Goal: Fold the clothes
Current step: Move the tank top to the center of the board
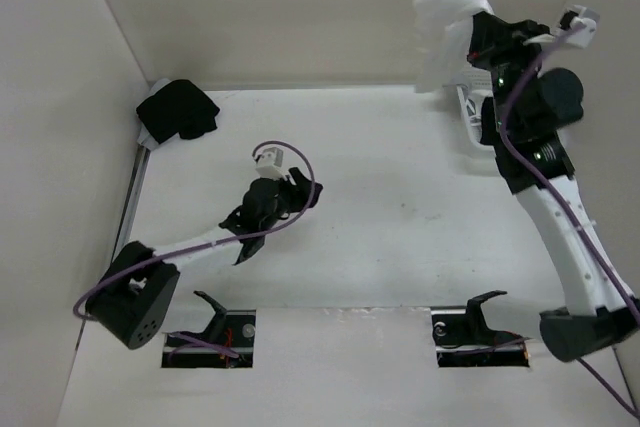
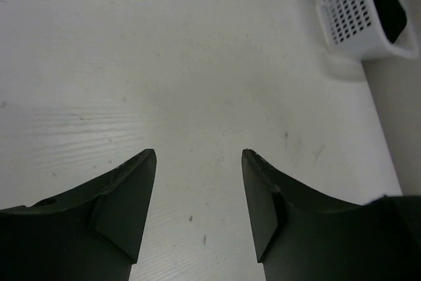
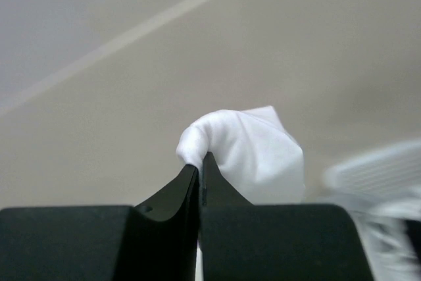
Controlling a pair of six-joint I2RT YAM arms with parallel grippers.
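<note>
Item, far left: black garments (image 1: 178,112), heaped in the corner well beyond and to the left of the left gripper (image 2: 197,154); not part of the job. Item, left gripper: jaws spread wide, nothing between them, hovering over bare table (image 1: 380,207), with only white surface ahead of the fingertips. Item, right gripper (image 3: 199,162): raised high at the far right, jaws pinched together on a fold of the white camisole (image 1: 445,27), which hangs bunched and crumpled from the fingertips, clear of the table (straps cannot be made out in the bundle). Item, white lattice basket (image 2: 348,11): beneath and just behind the right gripper, well ahead and to the right of the left one, with something dark inside. Progress, as judged: the garment is picked up and lifted clear of the basket, and that is all. No fold is made, and none of the cloth is spread. Remaining: bring the camisole over the open table near the left gripper, lay it flat, smooth it with both grippers, then fold it and leave it set down neatly.
</note>
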